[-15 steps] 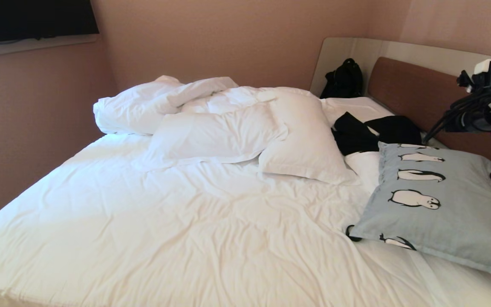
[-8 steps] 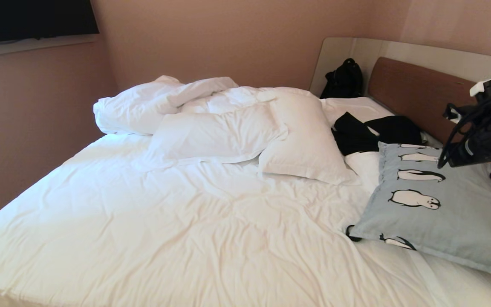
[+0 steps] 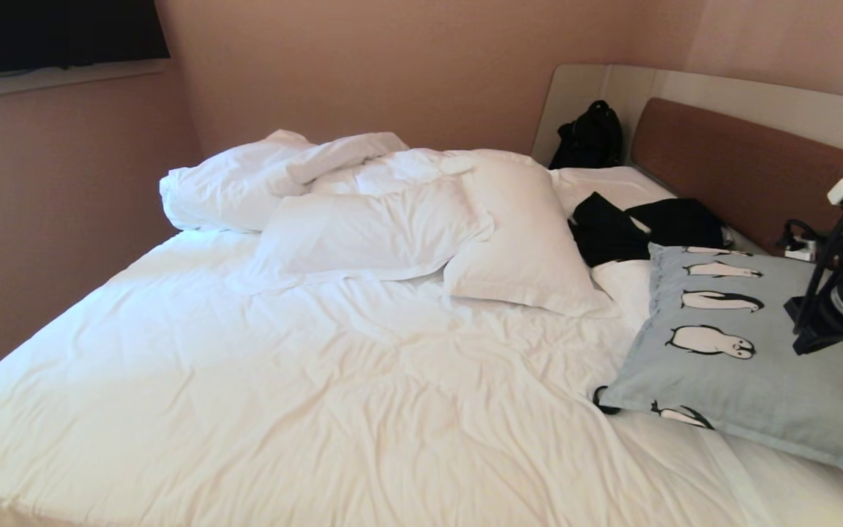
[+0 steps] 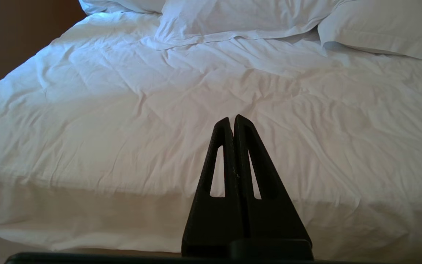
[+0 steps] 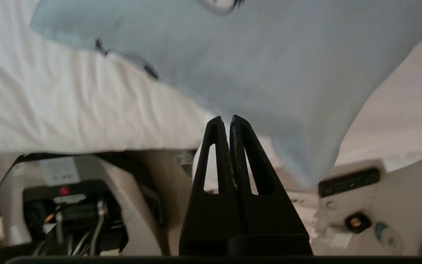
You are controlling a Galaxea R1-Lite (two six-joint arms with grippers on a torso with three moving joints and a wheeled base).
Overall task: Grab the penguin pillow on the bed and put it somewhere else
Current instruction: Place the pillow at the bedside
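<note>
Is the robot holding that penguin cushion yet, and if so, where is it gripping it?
No, nothing is held. The right gripper is shut and empty above the penguin pillow; the left gripper is shut and empty too.

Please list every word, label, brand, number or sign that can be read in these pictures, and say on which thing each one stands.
No text can be read in any view.
penguin pillow: only penguin drawings show in the head view; no script is legible.
white label on the robot's body, right wrist view: printing too blurred to read.
dark panel on the robot's body, right wrist view: nothing readable.
bed: plain, no lettering.
</note>
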